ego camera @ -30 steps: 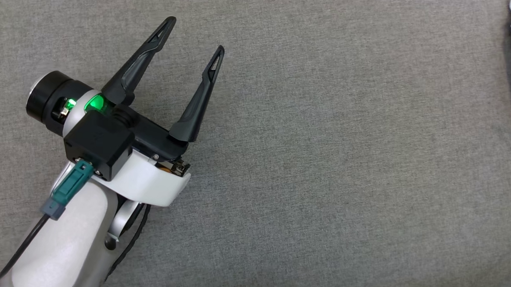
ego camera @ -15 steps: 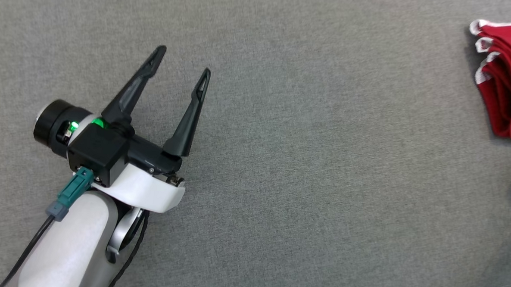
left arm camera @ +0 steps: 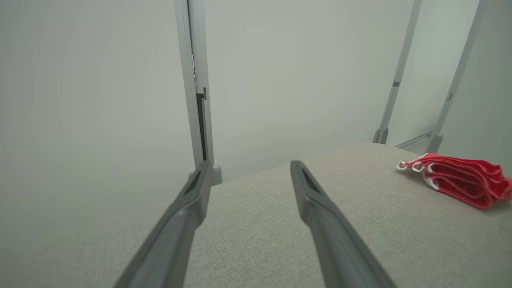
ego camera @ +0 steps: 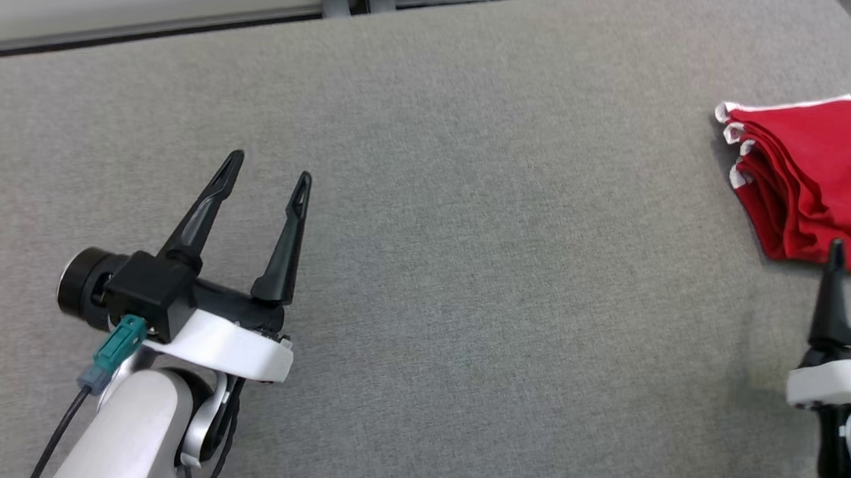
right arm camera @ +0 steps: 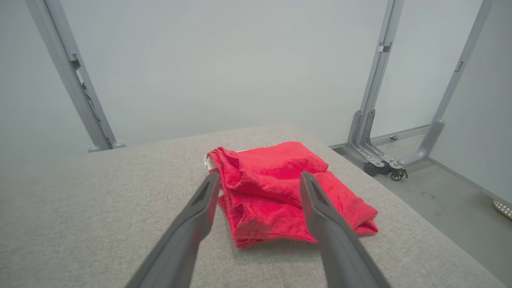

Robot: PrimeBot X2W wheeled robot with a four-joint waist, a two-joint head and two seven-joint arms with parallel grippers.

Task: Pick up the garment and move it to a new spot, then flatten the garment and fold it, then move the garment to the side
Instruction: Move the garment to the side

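garment (ego camera: 809, 177): red cloth with a terry-like nap and thin white trim on the edges
garment shape: folded into several layers, top a bit rumpled; stacked trimmed edges face the robot's left in the head view
garment place: lies flat on the grey fabric surface (ego camera: 503, 271), far right side, close to its right edge
garment, other views: at the right edge of the left wrist view (left arm camera: 460, 182); centre of the right wrist view (right arm camera: 276, 188)
right gripper (right arm camera: 260, 176): fingers spread fairly wide, nothing between them, pointing at the garment's near edge
right finger (ego camera: 832, 300): one dark finger shows in the head view, tip at the garment's near edge; contact cannot be told
left gripper (ego camera: 270, 167): fingers apart at a moderate width, empty, over bare fabric, well apart from the garment
background: pale wall and grey metal posts (right arm camera: 374, 80) past the surface's far edge
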